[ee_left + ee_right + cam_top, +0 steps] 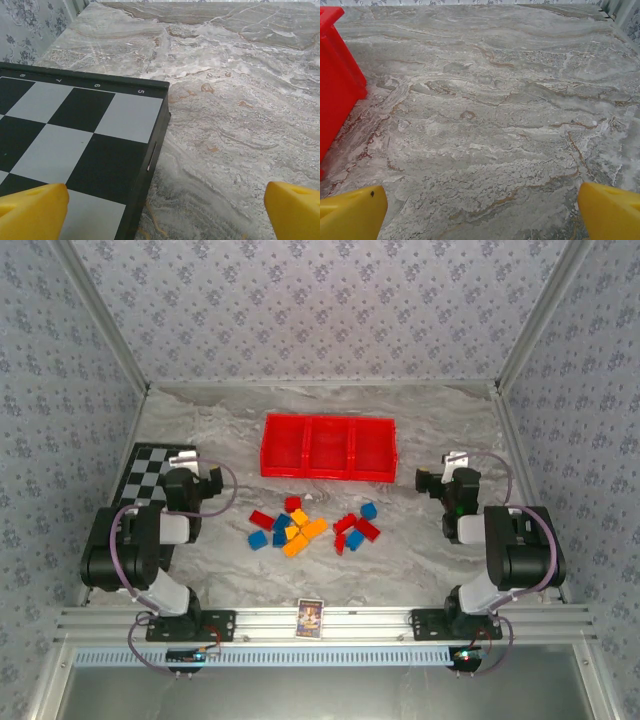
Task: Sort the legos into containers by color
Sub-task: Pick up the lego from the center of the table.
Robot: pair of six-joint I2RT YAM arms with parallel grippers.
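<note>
The legos [310, 526], several small red, blue and orange-yellow bricks, lie in a loose heap on the marble table, in front of the containers. The containers are one red tray [330, 473] with three compartments in a row, all bare inside; its end wall [335, 85] shows at the left of the right wrist view. My left gripper [195, 468] hangs left of the heap, over the checkered board's edge, open [167, 210] with nothing between its yellow fingertips [32, 210]. My right gripper [445, 468] hovers to the tray's right, open [482, 210] over bare table.
A black-and-white checkered board [145, 475] lies at the left, its right edge [150, 160] below the left gripper. A small printed card [309, 618] rests on the front rail. Patterned walls close in the table on three sides.
</note>
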